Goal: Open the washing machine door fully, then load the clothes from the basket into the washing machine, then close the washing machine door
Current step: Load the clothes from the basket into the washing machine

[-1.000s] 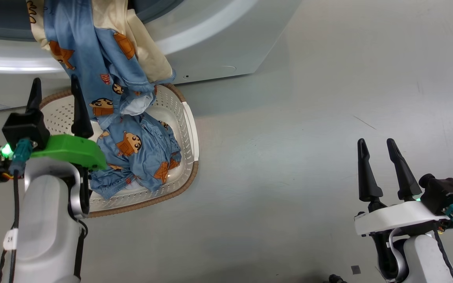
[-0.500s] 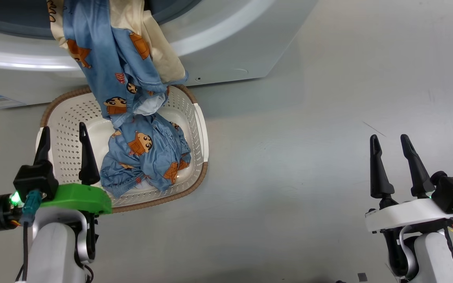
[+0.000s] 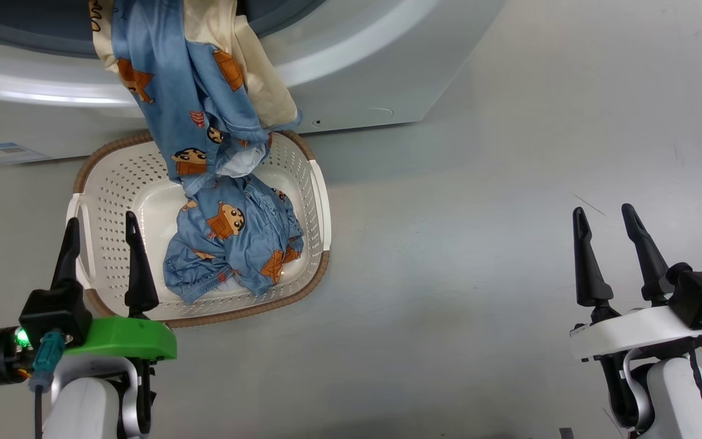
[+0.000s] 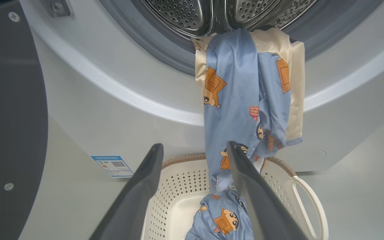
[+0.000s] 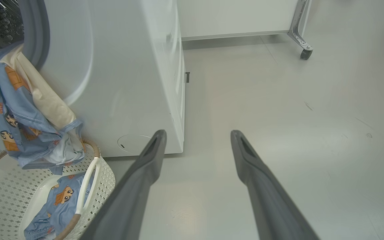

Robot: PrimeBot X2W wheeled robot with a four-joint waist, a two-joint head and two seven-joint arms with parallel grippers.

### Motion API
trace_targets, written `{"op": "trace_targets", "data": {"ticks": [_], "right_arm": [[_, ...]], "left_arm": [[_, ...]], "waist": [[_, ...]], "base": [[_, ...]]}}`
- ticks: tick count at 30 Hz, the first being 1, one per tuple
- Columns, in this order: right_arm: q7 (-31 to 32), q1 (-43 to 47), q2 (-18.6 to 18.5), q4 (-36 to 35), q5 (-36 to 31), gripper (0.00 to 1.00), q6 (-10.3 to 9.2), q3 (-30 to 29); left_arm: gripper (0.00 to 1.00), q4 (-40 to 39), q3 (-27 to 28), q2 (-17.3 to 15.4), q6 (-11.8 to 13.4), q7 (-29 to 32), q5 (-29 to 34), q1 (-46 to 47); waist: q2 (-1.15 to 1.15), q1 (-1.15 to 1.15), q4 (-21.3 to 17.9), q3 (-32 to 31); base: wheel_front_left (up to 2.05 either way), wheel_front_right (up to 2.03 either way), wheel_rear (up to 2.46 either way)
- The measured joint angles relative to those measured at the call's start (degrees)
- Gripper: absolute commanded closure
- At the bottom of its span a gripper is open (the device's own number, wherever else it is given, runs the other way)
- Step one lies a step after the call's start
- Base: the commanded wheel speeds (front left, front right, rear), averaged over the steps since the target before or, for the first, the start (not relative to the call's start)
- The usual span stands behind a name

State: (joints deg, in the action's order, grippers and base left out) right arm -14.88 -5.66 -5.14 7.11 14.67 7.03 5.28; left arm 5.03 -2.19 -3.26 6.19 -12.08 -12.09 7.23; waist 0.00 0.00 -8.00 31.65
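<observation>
Head view: light blue clothes (image 3: 232, 244) lie heaped in the basket (image 3: 113, 189), with one garment (image 3: 186, 91) draped from the washing machine (image 3: 357, 73). The left gripper (image 3: 101, 219) and right gripper (image 3: 603, 210) are empty, fingers (image 3: 139, 274) spread.
Left wrist view: the soft, light fabric hangs over the drum (image 4: 178, 13) lip and looks best pinched at a bunched fold.
Right wrist view: spread fingers over the floor (image 5: 312, 116).

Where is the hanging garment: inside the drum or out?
Mostly out: the garment hangs from the drum mouth down toward the basket.
</observation>
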Motion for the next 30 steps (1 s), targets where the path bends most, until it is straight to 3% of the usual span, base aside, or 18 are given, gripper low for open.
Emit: {"op": "trace_targets", "data": {"ticks": [17, 30], "right_arm": [[0.0, -0.1, -1.3, 0.0, -0.6, 0.00, 0.00, 0.8], [0.0, -1.4, -0.7, 0.2, -0.6, 0.00, 0.00, 2.6]], "left_arm": [[0.00, -6.2, -1.6, 0.4, 0.5, 2.0, -0.9, -4.4], [0.00, -8.2, -4.4, 0.4, -0.7, 5.0, -4.2, -3.5]], "waist": [[0.00, 0.00, 2.4, -0.9], [0.00, 0.00, 0.8, -0.4]], "base": [[0.00, 0.00, 0.00], [0.00, 0.00, 0.00]]}}
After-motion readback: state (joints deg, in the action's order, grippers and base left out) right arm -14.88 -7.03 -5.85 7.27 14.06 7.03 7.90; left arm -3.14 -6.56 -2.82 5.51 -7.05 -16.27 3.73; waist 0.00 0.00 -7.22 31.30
